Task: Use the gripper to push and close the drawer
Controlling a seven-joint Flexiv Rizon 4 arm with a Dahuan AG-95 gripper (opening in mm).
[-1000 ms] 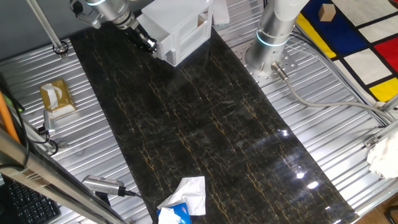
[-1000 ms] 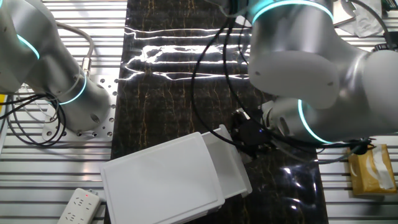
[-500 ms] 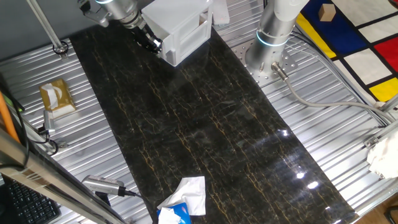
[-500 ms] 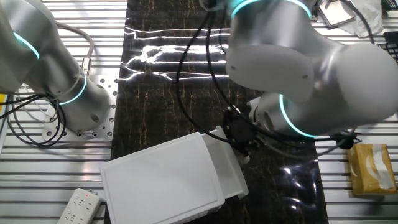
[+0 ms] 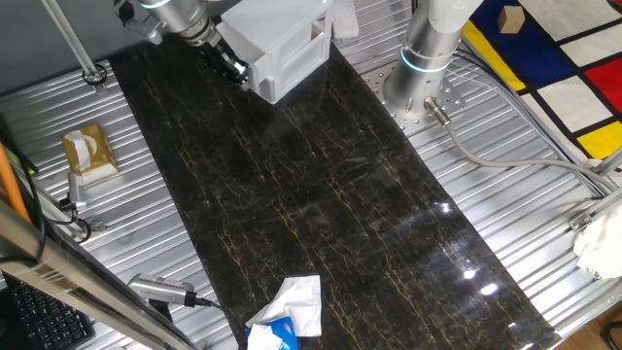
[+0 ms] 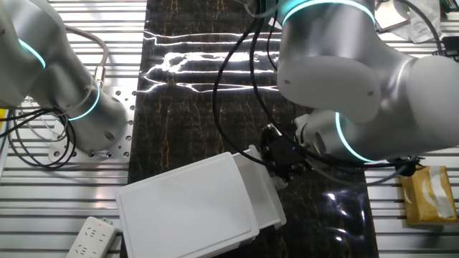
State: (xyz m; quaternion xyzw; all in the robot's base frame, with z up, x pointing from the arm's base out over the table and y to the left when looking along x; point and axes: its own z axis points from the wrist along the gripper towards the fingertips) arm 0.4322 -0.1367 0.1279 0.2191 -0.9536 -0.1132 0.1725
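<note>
**Fixed views: gripper at drawer front**

Gripper (image 6: pixel 281 159): black, against flat front of drawer (image 6: pixel 267 197); finger spacing cannot be told. Drawer: white, protruding slightly from white cabinet (image 6: pixel 185 208), on dark marbled mat (image 5: pixel 321 194). Crumpled wrapper (image 5: pixel 287 313): near mat's opposite end.

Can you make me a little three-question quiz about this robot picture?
1. True or false: the drawer sticks out of the white cabinet.
2. What touches the drawer front? A) the claw B) the power strip C) the tissue box
3. Fill in: the crumpled wrapper lies at the ___ end of the black mat from the cabinet.

Key: 1 true. 2 A. 3 opposite.
</note>
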